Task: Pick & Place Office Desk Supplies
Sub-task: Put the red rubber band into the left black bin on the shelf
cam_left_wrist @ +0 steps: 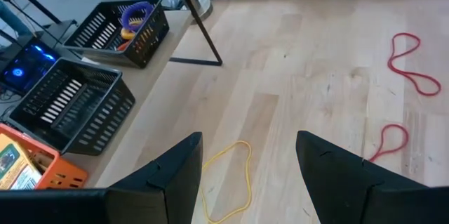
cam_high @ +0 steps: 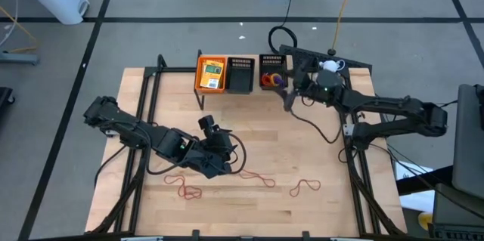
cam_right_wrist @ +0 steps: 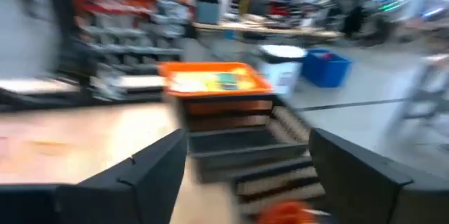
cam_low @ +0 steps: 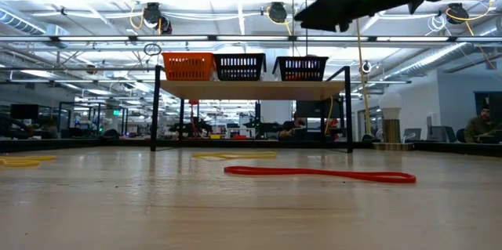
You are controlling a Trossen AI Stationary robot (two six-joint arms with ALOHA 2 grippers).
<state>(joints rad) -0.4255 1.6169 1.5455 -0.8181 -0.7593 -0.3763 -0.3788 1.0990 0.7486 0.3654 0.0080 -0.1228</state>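
1. The supplies are split between counter and trays. A thin yellow band point(cam_left_wrist: 228, 180) lies flat on the bare wood at the bottom centre of the left wrist view, and red-brown rubber-band loops point(cam_high: 189, 189) are scattered along the lower part of the high view. The yellow-orange packets point(cam_high: 212, 73) sit in the orange tray point(cam_high: 199, 75), and coloured rings point(cam_high: 271, 81) sit in the right black mesh tray point(cam_high: 273, 62), both at upper centre.

2. The left gripper point(cam_left_wrist: 247, 175) hangs over the yellow band with its jaws released and spread to either side of it. The band is thin and flat on the wood, so the likeliest failure is the tips closing above it and coming up with nothing, or skidding it sideways.

3. A limp loop may drape over one finger only and drop off on the way to a tray.

4. The middle black mesh tray point(cam_high: 240, 75) looks unfilled; a release off-centre could snag the band on a mesh rim or land it in the wrong tray.

5. The right gripper point(cam_right_wrist: 247, 164) is raised beside the trays at the upper right of the high view, jaws released and holding nothing. If the left arm carries toward the trays, the two arms could crowd each other there.
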